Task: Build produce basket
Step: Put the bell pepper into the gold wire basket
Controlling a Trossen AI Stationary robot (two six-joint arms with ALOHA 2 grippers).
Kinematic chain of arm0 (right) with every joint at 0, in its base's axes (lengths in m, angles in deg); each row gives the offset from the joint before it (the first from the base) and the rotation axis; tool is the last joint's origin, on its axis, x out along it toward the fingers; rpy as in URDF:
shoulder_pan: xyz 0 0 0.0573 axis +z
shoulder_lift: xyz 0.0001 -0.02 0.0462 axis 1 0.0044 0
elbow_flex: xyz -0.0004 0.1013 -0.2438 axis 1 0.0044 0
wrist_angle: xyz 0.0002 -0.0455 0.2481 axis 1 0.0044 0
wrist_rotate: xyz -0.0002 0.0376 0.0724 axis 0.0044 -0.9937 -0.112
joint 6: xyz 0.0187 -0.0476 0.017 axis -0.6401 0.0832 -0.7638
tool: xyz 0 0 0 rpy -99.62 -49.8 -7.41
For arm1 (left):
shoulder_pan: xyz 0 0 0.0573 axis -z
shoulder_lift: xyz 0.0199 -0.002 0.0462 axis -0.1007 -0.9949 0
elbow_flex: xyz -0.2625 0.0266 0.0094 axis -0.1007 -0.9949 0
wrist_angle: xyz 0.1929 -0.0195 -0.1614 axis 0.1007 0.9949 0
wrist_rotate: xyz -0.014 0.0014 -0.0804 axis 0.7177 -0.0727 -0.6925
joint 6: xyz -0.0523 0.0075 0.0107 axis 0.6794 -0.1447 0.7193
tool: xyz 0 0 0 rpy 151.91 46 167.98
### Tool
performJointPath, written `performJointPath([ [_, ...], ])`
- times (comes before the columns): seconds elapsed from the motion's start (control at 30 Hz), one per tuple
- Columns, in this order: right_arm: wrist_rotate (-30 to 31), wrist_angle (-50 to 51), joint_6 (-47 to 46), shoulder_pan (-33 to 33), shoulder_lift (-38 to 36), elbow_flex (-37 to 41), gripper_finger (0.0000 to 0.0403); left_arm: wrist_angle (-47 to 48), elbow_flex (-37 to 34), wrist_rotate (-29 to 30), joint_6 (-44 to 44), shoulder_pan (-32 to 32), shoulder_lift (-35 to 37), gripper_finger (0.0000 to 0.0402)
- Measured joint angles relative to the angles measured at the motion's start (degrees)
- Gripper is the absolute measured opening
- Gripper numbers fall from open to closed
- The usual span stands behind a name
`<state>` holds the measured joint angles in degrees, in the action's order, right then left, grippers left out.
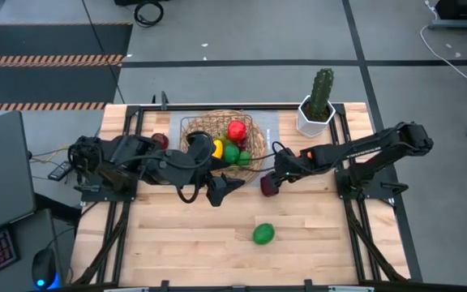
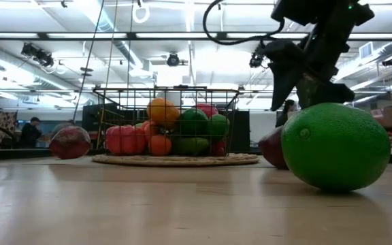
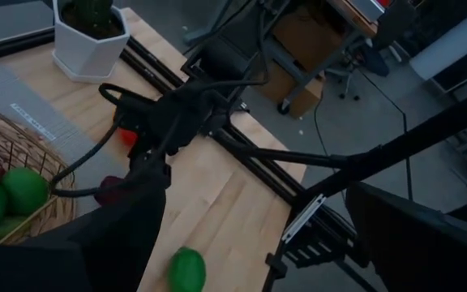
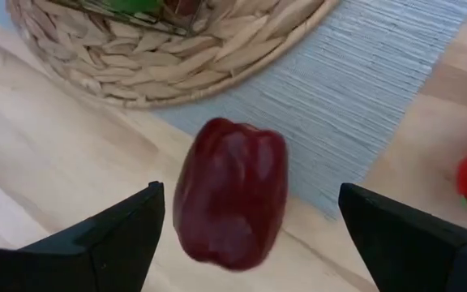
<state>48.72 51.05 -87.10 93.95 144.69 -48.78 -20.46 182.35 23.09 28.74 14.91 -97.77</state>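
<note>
The round wicker basket (image 1: pixel 217 139) stands at the table's far middle on a grey mat (image 4: pixel 363 89), with red, yellow and green produce inside. A dark red fruit (image 4: pixel 232 193) lies on the table at the mat's near right edge. My right gripper (image 4: pixel 250 195) hangs open just above the fruit, one finger on either side and clear of it. A green lime (image 1: pixel 263 234) rests on the wood nearer the front edge. Another dark red fruit (image 1: pixel 160 140) lies left of the basket. My left gripper (image 1: pixel 224 188) is open and holds nothing, raised in front of the basket.
A white hexagonal pot with a green cactus (image 1: pixel 317 104) stands at the far right corner. In the low view the lime (image 2: pixel 335 145) fills the near right. Bare wood lies along the table's near left side (image 1: pixel 177 243).
</note>
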Motion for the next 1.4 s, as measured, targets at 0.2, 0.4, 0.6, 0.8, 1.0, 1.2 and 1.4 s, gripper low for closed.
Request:
performJointPath([
  [0.2,-2.0,-2.5,1.1,-0.3,3.1,0.0,0.0381,0.0,0.0,0.0,0.1,0.0,0.0,0.0389],
  [0.4,-4.3,-3.3,1.5,-0.3,7.6,0.0,0.0386,0.0,0.0,0.0,0.6,0.0,0.0,0.0389],
  [0.6,-7.2,-5.7,1.6,-0.3,11.5,0.0,0.0385,0.0,0.0,0.0,0.8,0.0,0.0,0.0389],
  [0.8,-11.0,-7.8,3.0,-0.1,13.6,0.0,0.0365,0.1,0.0,0.0,0.8,0.0,0.0,0.0389],
  [1.0,-9.2,-7.7,4.2,0.2,13.0,0.0,0.0333,0.0,0.0,0.0,0.7,0.0,0.0,0.0389],
  [1.2,-8.8,-7.4,4.3,-0.2,12.7,0.0,0.0326,0.1,0.0,0.0,0.6,0.0,0.0,0.0389],
  [1.4,-13.7,-8.3,4.2,0.9,11.0,0.0,0.0324,0.1,0.0,0.0,0.4,0.0,0.0,0.0389],
])
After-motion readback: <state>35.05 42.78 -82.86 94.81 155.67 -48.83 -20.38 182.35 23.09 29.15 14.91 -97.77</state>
